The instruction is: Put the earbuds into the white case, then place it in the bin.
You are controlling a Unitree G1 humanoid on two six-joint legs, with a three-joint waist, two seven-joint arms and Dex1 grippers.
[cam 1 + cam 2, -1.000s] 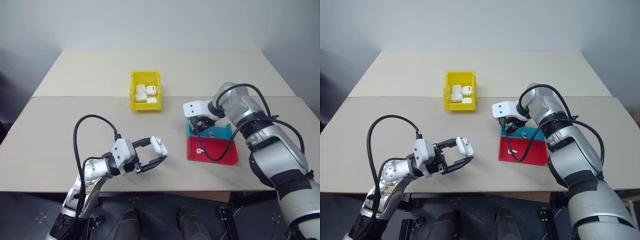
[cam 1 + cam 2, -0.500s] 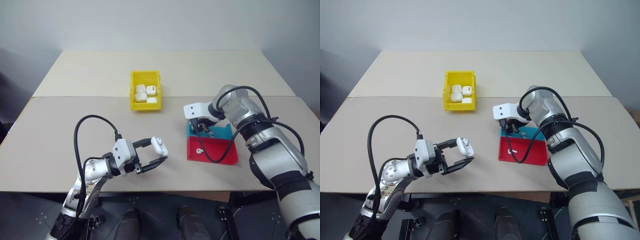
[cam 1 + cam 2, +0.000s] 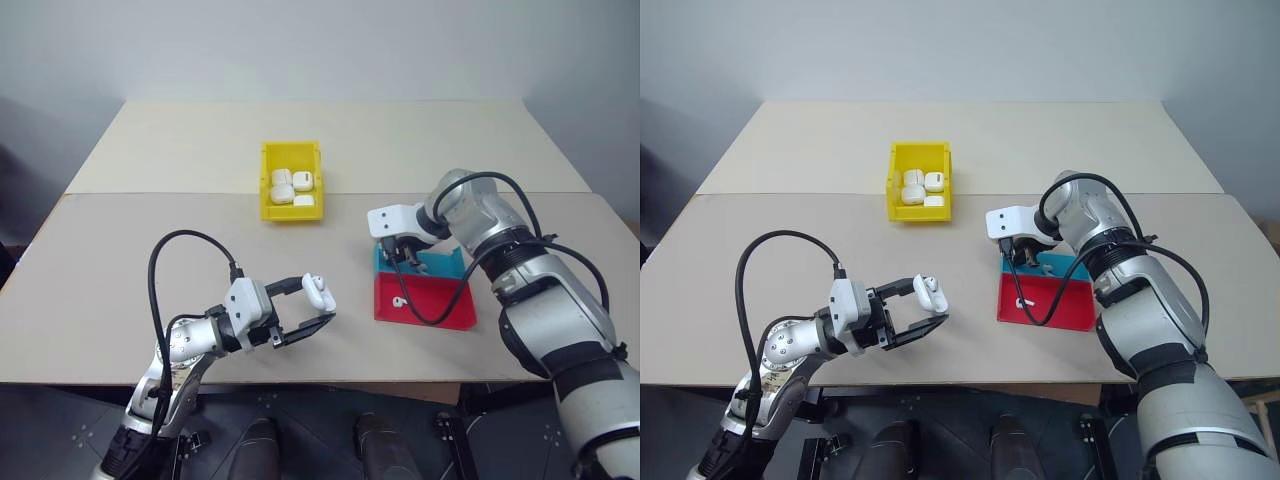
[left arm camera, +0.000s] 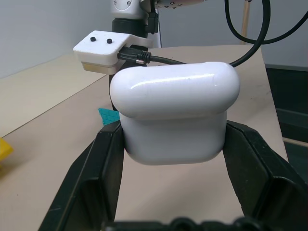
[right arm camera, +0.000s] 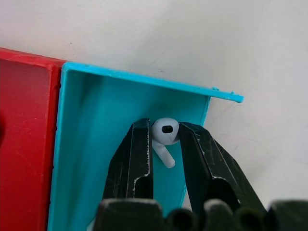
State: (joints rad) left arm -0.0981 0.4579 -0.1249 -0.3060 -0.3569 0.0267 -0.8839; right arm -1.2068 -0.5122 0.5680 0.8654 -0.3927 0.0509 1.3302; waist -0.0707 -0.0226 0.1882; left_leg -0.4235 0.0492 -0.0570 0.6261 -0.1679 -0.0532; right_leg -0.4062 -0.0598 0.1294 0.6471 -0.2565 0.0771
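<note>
My left gripper [image 3: 322,302] is shut on the white case [image 3: 316,291], holding it level above the table's front; its glossy rounded body [image 4: 174,118] sits between the two black fingers. My right gripper [image 5: 165,139] points down into the blue tray [image 5: 96,144]. It is shut on one small white earbud [image 5: 166,130], whose stem hangs between the fingers. A second earbud [image 3: 399,300] lies in the red tray [image 3: 440,305]. The yellow bin [image 3: 266,185] stands farther back, left of the trays.
Several white cases [image 3: 290,187] lie inside the yellow bin. The blue tray [image 3: 445,265] and the red tray sit side by side at the right. A black cable [image 3: 185,240] loops over my left arm, and another hangs from my right wrist across the red tray.
My right gripper's fingers have drawn together on the earbud in the blue tray. The left arm and the case have kept still.
</note>
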